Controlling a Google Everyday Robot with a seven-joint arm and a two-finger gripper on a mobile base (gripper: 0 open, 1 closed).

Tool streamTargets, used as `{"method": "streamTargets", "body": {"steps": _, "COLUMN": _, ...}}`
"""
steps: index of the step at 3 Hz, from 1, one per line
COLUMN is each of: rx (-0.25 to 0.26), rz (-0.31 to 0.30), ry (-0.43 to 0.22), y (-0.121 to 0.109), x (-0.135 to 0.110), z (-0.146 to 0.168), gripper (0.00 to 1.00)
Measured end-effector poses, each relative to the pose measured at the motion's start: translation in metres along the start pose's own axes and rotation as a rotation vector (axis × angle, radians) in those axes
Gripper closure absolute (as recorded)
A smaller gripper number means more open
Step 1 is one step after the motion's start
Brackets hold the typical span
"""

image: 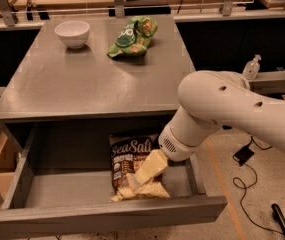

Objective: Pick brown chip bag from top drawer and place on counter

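Observation:
The brown chip bag (126, 156) lies flat in the open top drawer (67, 190), right of the middle, with its "Sea Salt" lettering up and its cream lower edge near the drawer front. My gripper (144, 175) reaches down from the right on the white arm (217, 109). It is over the bag's lower right part and looks to touch it. The counter (82, 79) spans the view above the drawer.
A white bowl (72, 33) stands at the counter's back left and a green chip bag (131, 35) lies at its back middle. A pump bottle (251, 67) stands on a ledge to the right. Cables (247, 176) and a black object (282, 221) lie on the floor at right.

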State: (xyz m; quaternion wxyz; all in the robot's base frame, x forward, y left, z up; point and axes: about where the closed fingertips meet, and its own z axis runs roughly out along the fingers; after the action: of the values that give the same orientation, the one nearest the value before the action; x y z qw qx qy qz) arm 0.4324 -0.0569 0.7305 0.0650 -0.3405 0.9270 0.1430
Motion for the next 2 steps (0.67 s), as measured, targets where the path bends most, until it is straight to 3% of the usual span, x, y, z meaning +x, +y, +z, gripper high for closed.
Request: {"method": "streamTargets", "body": {"steps": 2, "rx": -0.078, "rz": 0.101, "ry": -0.008, "y": -0.012, "x": -0.026, "z": 0.049, "gripper": 0.0}}
